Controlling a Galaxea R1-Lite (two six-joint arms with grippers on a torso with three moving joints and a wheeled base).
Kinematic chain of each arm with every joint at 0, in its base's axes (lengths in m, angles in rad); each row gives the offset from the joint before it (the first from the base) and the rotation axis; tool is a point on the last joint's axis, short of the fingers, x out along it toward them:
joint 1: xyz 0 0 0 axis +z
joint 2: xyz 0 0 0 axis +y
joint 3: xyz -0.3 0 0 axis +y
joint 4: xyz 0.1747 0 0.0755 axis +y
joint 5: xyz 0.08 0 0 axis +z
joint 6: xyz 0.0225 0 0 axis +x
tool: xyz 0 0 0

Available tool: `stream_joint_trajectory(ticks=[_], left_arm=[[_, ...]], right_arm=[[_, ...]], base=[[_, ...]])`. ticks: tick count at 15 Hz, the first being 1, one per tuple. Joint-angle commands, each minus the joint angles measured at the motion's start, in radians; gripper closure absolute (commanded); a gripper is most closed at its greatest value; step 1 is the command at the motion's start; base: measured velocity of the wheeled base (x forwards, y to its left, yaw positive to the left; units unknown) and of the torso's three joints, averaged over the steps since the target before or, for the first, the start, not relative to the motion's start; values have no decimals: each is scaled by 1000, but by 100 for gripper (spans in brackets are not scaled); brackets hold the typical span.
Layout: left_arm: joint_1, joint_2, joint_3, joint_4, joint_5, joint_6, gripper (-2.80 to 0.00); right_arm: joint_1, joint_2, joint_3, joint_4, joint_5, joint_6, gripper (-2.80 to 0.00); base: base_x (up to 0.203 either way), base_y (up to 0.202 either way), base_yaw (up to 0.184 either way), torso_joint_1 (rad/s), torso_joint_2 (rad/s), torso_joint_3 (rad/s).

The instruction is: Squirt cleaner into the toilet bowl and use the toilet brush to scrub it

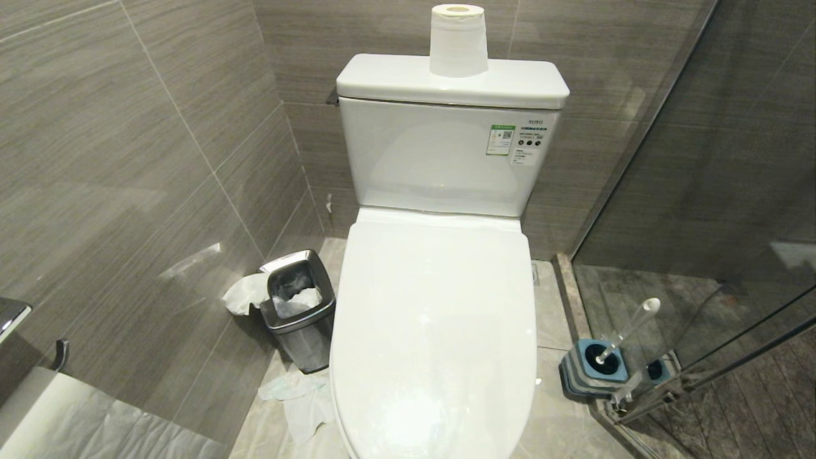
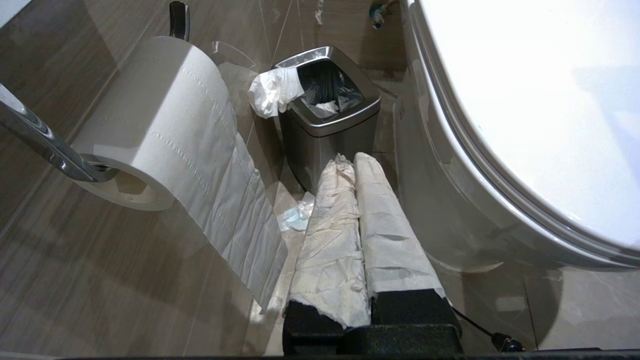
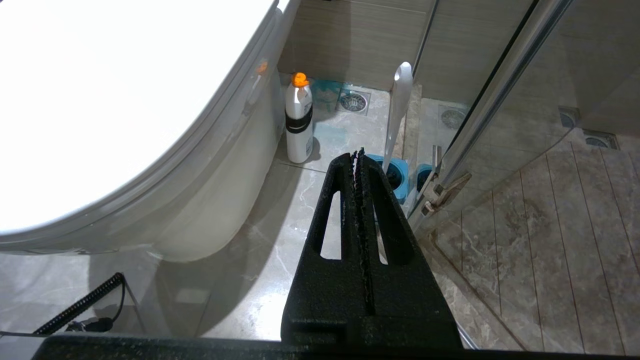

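White toilet lid down, covering the toilet bowl. White-handled toilet brush stands in blue-grey holder by glass partition. Steel waste bin opposite. Orange-capped white bottle beside toilet. Left gripper paper-wrapped, right gripper: jaws clenched, empty.

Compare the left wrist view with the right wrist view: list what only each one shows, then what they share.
Only the left wrist view: the left gripper, fingers wrapped in white paper and shut; the steel waste bin with tissue draped over its rim; a hanging toilet paper roll.

Only the right wrist view: the right gripper, bare black and shut; a white cleaner bottle with an orange cap, standing on the floor; the toilet brush in its blue holder; the glass shower door.

Both: the toilet with its lid closed, and the tiled floor.
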Motion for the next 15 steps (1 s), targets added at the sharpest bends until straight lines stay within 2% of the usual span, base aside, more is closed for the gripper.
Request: stream_joint_trajectory(ticks=[1, 4, 7, 8, 10, 13, 15], left_arm=[[0, 1, 0, 0, 0, 0, 0], [0, 1, -1, 0, -4, 29, 0], [1, 1, 0, 0, -19, 136, 0], [1, 1, 0, 0, -31, 149, 0], [0, 1, 2, 0, -22, 119, 0], [0, 1, 2, 0, -16, 16, 0], [1, 1, 0, 0, 8, -7, 0]], right_arm=[[0, 0, 0, 0, 0, 0, 0], [0, 0, 0, 0, 0, 0, 0], [0, 0, 0, -1, 0, 0, 0], [0, 0, 0, 0, 0, 0, 0], [0, 0, 1, 0, 0, 0, 0], [0, 0, 0, 0, 0, 0, 0], [0, 0, 0, 0, 0, 0, 0]], base=[[0, 0, 0, 0, 0, 0], [0, 0, 0, 0, 0, 0], [0, 0, 0, 0, 0, 0], [0, 0, 0, 0, 0, 0], [0, 0, 0, 0, 0, 0], [0, 0, 0, 0, 0, 0], [0, 0, 0, 0, 0, 0]])
